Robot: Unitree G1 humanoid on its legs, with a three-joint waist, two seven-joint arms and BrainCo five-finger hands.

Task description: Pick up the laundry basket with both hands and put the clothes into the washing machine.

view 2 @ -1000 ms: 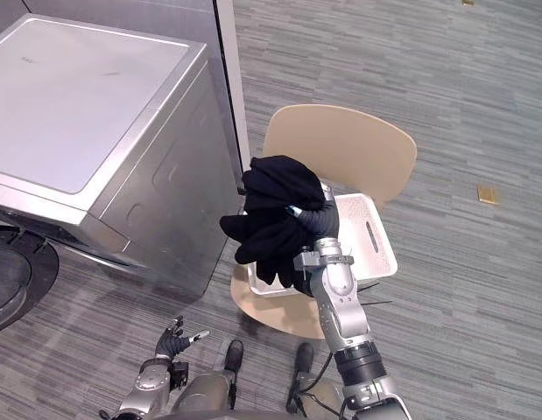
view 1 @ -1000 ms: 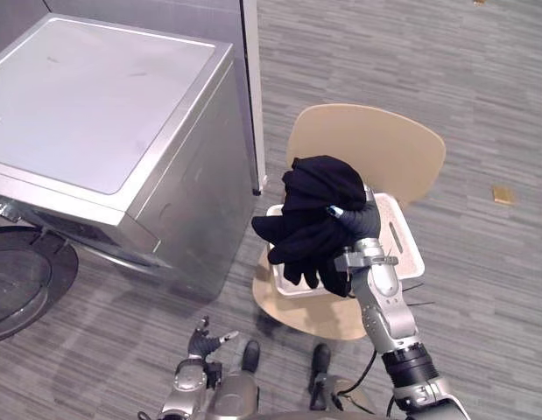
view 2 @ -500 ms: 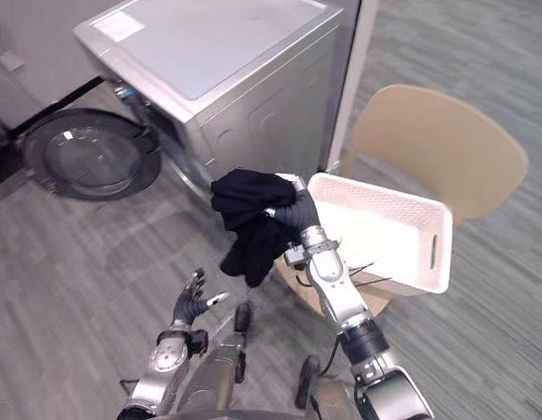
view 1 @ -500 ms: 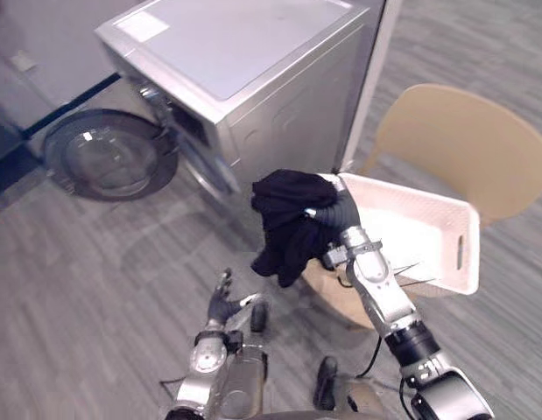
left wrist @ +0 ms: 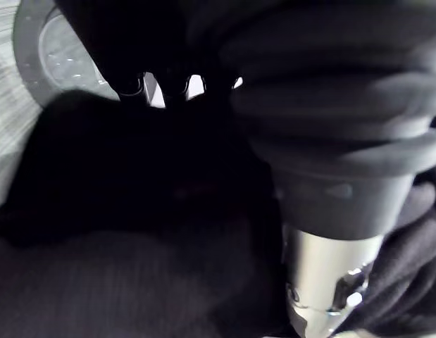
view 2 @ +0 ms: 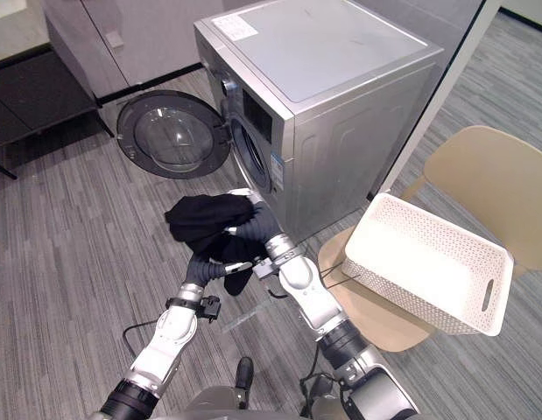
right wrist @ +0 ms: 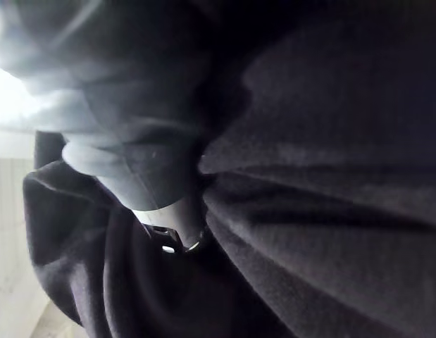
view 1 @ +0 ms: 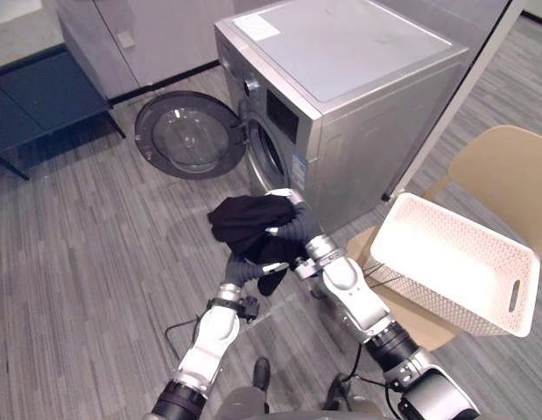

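Grey striped carpet (view 1: 87,245) is spread underfoot. The right hand (view 1: 299,229) is buried in a bundle of black clothes (view 1: 246,219), and the left hand (view 1: 241,270) is pushed in beneath it; the right is nearly closed, but whether the left is clenched cannot be told. The bundle is held just before the washing machine (view 1: 367,96), whose round door (view 1: 185,136) is swung open. Well apart, the white laundry basket (view 1: 428,282) is tilted on a tan chair (view 1: 498,166)
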